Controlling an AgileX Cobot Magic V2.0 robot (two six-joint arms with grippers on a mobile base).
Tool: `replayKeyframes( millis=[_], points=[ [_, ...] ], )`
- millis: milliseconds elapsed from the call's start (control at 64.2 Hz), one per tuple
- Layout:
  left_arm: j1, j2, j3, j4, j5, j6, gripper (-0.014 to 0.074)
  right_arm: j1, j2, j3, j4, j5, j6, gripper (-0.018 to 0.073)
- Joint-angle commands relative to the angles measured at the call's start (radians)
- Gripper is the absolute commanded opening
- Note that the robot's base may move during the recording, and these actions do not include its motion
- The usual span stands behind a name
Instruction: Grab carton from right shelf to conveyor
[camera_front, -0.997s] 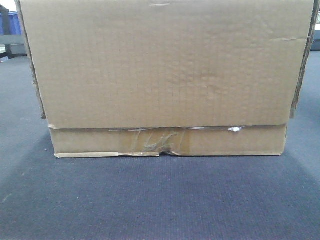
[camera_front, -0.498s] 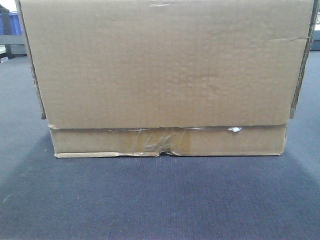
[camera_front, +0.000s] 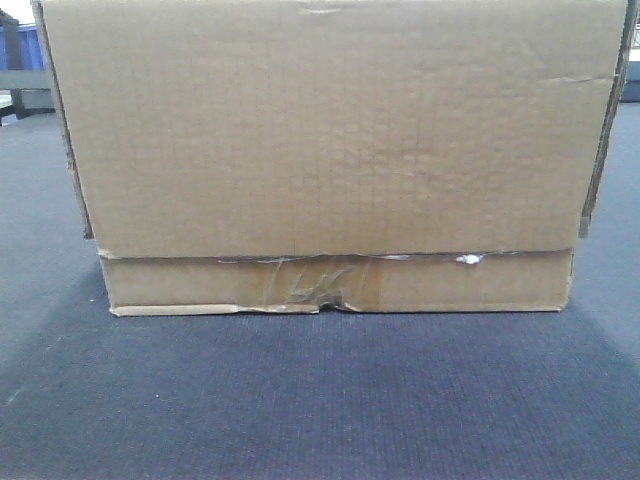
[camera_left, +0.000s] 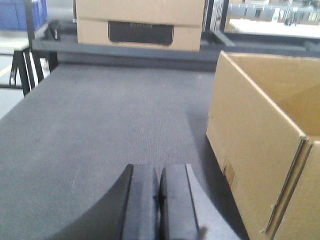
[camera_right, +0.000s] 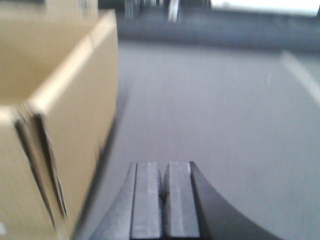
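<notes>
The brown carton (camera_front: 330, 150) rests on the dark woven conveyor (camera_front: 320, 400) and fills most of the front view, its taped lower strip facing me. The left wrist view has the carton (camera_left: 260, 150) open-topped at the right, and my left gripper (camera_left: 159, 175) is shut over the conveyor (camera_left: 110, 130) to its left, apart from it. From the right wrist the carton (camera_right: 60, 115) stands at the left, blurred. My right gripper (camera_right: 164, 172) is shut with nothing in it, over the conveyor (camera_right: 230, 125) beside that box. The right shelf is out of view.
Another cardboard box (camera_left: 140, 22) with a dark label sits beyond the belt's far end. Blue bins (camera_left: 25, 12) stand at the far left, also as a blue bin (camera_front: 25, 45) behind the carton. A dark frame (camera_left: 25, 70) runs across the belt's far end.
</notes>
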Motion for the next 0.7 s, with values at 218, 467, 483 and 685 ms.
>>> replayKeyframes(
  millis=[218, 467, 483, 685],
  points=[
    [0.004, -0.013, 0.002, 0.003, -0.023, 0.005, 0.0004, -0.003, -0.084, 0.002, -0.007, -0.097, -0.010, -0.0070],
    [0.004, -0.013, 0.002, 0.003, -0.023, 0.005, 0.0004, -0.003, -0.084, 0.002, -0.007, -0.099, -0.010, -0.0070],
    [0.004, -0.013, 0.002, 0.003, -0.023, 0.005, 0.0004, -0.003, -0.084, 0.002, -0.007, -0.101, -0.010, -0.0070],
    [0.004, -0.013, 0.002, 0.003, -0.023, 0.005, 0.0004, -0.003, -0.084, 0.002, -0.007, -0.101, -0.010, -0.0070]
  ],
)
